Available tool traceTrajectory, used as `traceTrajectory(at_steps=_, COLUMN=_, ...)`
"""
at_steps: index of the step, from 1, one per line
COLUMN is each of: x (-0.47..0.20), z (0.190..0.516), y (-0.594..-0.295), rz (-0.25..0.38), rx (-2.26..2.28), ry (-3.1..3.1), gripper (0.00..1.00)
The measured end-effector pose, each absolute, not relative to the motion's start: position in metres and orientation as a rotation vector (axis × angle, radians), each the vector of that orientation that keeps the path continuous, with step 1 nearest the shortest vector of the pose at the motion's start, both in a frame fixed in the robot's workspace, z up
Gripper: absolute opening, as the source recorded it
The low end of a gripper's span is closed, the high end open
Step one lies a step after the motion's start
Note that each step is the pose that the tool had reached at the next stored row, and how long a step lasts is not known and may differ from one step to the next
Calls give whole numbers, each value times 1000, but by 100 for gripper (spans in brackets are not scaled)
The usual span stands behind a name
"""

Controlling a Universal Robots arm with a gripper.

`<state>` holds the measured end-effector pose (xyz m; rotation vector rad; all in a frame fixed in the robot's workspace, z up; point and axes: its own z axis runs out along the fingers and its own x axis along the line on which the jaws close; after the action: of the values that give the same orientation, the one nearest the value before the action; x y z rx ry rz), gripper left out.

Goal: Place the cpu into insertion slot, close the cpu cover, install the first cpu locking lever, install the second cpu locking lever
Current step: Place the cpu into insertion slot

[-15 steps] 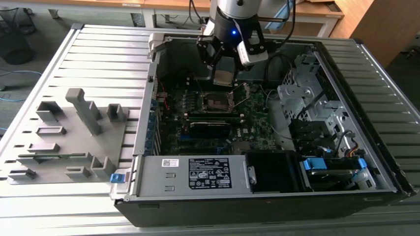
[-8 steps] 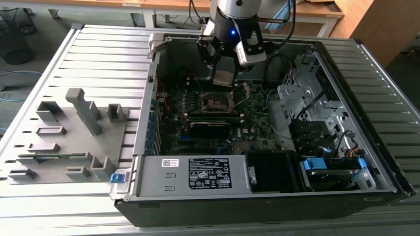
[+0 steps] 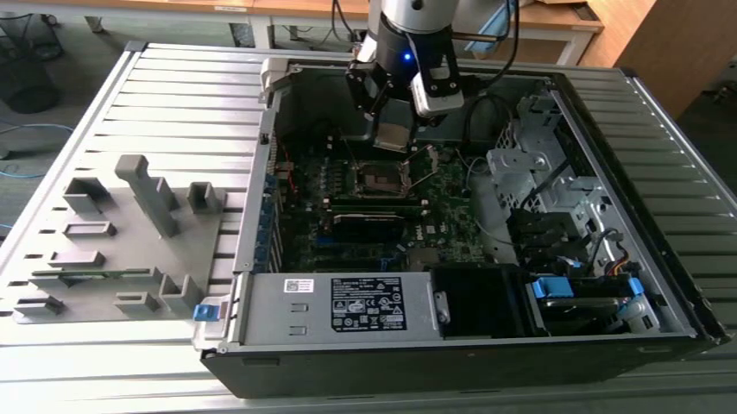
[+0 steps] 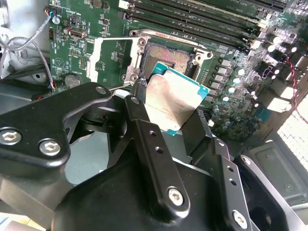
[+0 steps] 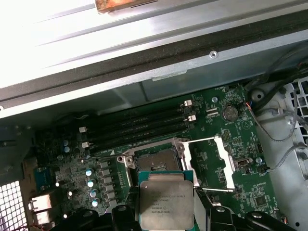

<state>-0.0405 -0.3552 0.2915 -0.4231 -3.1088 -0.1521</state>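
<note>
The arm [image 3: 412, 17] is a silvery-grey tube ending in a black wrist, with a small blue light [image 3: 406, 59] glowing on it and dark cables [image 3: 508, 26] running beside it. The gripper [image 4: 169, 100] is matt black. Its flat linkage bars [image 4: 149, 139] are dotted with small holes and fastened with silver hex-socket screws [image 4: 175, 195].

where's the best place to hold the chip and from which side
By two opposite thin edges, coming down over its metal top. The chip is a thin flat square, so probably only the edges give purchase. The gripper holds it this way near the open socket.
</note>
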Motion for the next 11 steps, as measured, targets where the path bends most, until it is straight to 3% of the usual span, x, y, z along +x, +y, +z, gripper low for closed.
traceTrajectory(at_steps=11, x=-41, z=291, y=-355, rz=-152, rx=-500, ry=-3100, gripper=54)
